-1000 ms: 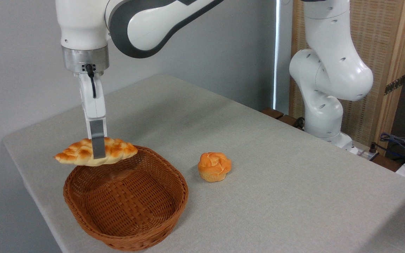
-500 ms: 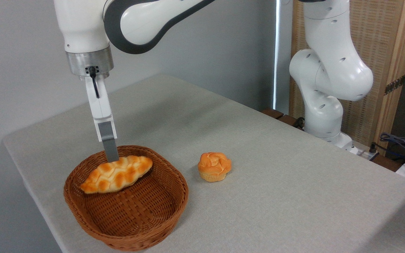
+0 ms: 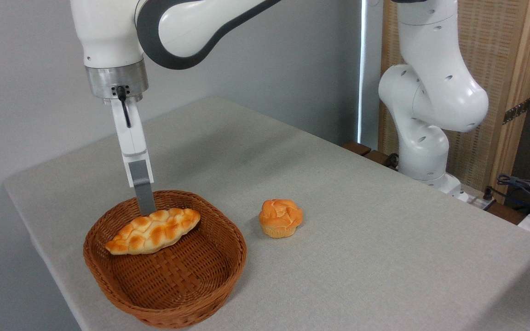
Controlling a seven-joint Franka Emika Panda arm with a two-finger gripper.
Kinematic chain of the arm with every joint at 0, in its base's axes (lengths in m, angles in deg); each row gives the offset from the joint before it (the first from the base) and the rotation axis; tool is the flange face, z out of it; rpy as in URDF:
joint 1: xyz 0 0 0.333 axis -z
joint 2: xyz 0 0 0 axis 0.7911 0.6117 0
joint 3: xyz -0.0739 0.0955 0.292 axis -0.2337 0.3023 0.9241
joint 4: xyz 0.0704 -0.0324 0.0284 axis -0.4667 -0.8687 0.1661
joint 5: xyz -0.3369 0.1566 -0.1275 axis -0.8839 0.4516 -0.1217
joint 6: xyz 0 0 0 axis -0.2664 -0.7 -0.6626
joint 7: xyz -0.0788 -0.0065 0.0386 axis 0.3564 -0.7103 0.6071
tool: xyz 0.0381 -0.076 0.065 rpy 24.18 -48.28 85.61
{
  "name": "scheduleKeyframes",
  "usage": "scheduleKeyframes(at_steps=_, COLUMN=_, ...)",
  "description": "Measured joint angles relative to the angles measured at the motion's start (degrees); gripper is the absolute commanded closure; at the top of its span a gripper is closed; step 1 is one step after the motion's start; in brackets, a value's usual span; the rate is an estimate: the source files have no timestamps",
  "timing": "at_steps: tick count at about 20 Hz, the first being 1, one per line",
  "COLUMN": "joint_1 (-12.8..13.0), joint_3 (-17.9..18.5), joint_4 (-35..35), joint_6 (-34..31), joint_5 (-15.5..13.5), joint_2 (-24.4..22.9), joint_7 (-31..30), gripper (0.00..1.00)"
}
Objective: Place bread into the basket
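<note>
The bread (image 3: 153, 231), a long braided golden-brown loaf, lies inside the oval brown wicker basket (image 3: 173, 313) at the table's front left. It is tilted, its right end leaning up against the far wall. My gripper (image 3: 146, 208) hangs straight down over the basket's far rim. It is seen edge-on as a single grey finger whose tip reaches the loaf's upper edge. The loaf rests free of the fingers, so the gripper is open and holds nothing.
A small round orange bun (image 3: 280, 217) sits on the grey table (image 3: 375, 248) just right of the basket. The arm's white base (image 3: 423, 151) stands at the back right, with cables (image 3: 525, 187) beyond it. The table's left edge runs close to the basket.
A second ago the loaf hung level in the gripper above the basket's far rim. It has since been let go and settled inside the basket. The gripper shifted slightly right.
</note>
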Motion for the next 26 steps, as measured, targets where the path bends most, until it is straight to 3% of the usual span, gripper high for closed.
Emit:
scheduleKeyframes(at_steps=5, joint_1=-1.2, joint_3=0.0, joint_4=1.0, joint_6=0.0, joint_5=0.0, joint_2=-0.2, joint_7=-6.3, gripper=0.00)
scheduleKeyframes(at_steps=8, joint_1=-1.8, joint_3=0.1, joint_4=1.5, joint_6=0.0, joint_5=0.0, joint_2=-0.7, joint_7=-8.0, gripper=0.00)
scheduleKeyframes(at_steps=12, joint_1=-4.5, joint_3=0.1, joint_4=1.8, joint_6=0.0, joint_5=-0.2, joint_2=-2.6, joint_7=-8.6, gripper=0.00)
scheduleKeyframes(at_steps=14, joint_1=-6.2, joint_3=0.2, joint_4=1.9, joint_6=0.0, joint_5=-1.4, joint_2=-3.8, joint_7=-8.6, gripper=0.00)
scheduleKeyframes(at_steps=19, joint_1=-11.0, joint_3=0.6, joint_4=1.9, joint_6=-1.0, joint_5=-8.3, joint_2=-6.8, joint_7=-8.5, gripper=0.00)
scheduleKeyframes(at_steps=26, joint_1=-12.0, joint_3=2.2, joint_4=1.8, joint_6=-12.5, joint_5=-9.8, joint_2=-8.5, joint_7=-8.5, gripper=0.00)
